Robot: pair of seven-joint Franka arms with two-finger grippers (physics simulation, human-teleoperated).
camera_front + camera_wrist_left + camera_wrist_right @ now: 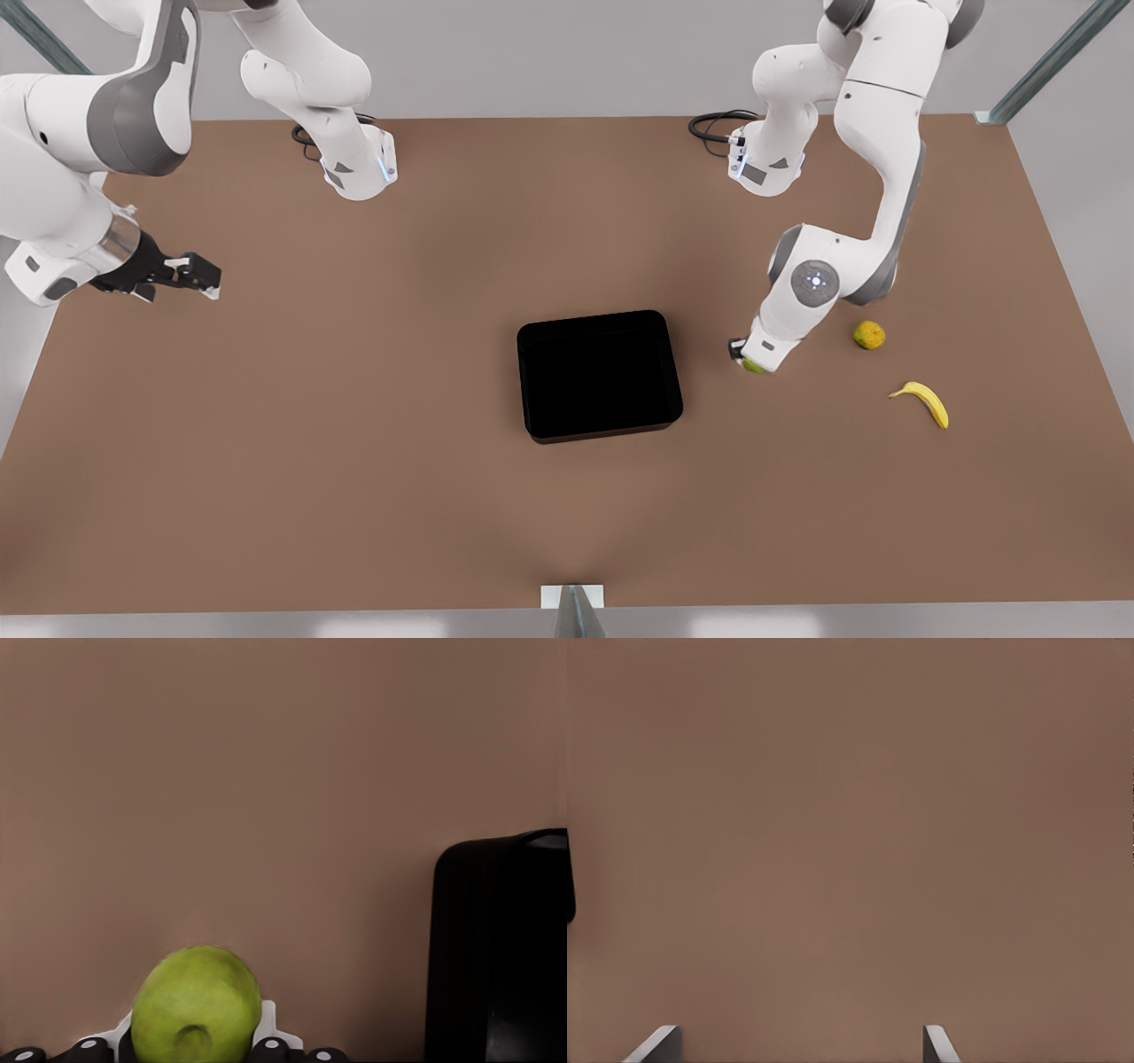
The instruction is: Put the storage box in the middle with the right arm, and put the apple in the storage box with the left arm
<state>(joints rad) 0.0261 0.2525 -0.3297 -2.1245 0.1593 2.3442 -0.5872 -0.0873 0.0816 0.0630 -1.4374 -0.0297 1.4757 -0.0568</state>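
Right now the storage box (600,375) sits flat near the middle of the brown table (354,461), open side up; its slightly longer sides run across the front view, turned a little off square with the table edge. On the front view's right of the box, just beside it but apart, the left gripper (751,356) is down at the table with the apple (754,365) between its fingers. In the left wrist view the apple (197,1007) shows its dimple toward the camera, the fingers set close on either side of it, and the box's rounded corner (500,948) lies nearby. Farther from the box on that same side lie an orange-yellow fruit (869,335) and a banana (923,402). The right gripper (197,273) hangs above the table, well apart from the box on the front view's left; its fingers (656,1045) are spread with nothing between them.
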